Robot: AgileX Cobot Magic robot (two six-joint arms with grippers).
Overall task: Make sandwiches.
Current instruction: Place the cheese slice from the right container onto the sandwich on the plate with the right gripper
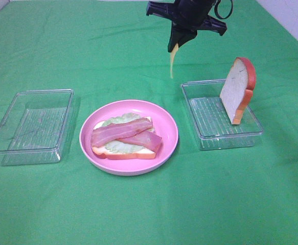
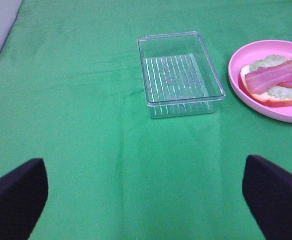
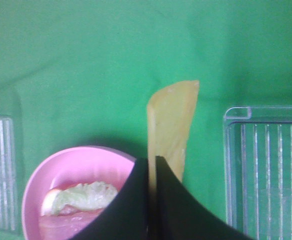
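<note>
Exterior high view, left to right. Green cloth-covered surface (image 1: 46, 204) fills the frame. Left of centre: clear rectangular plastic tray with a ribbed floor (image 1: 31, 125), nothing in it. Centre: round pink plate (image 1: 166, 125) carrying an open sandwich, a white toy bread slice with orange-brown crust (image 1: 128, 152) at the bottom, pale green lettuce leaf (image 1: 119, 121) on it, two reddish-pink bacon strips (image 1: 123, 133) laid across the top, overlapping. Upper centre-right: black right pincer (image 1: 176, 45) hangs above the surface, pinched tight on a thin yellow cheese slice (image 1: 173, 61) that dangles below the tips, in the air, above the gap between plate and right tray. Right: second clear ribbed plastic tray (image 1: 210, 138); a second white bread slice with orange-brown crust (image 1: 237, 89) stands upright in it, leaning at the right wall.

Right wrist view: pincer fingers (image 3: 166, 200) pressed together with the cheese sticking out past them.

Left wrist view: left pincer (image 2: 140, 200) wide apart, holding nothing, hovering over bare cloth.
</note>
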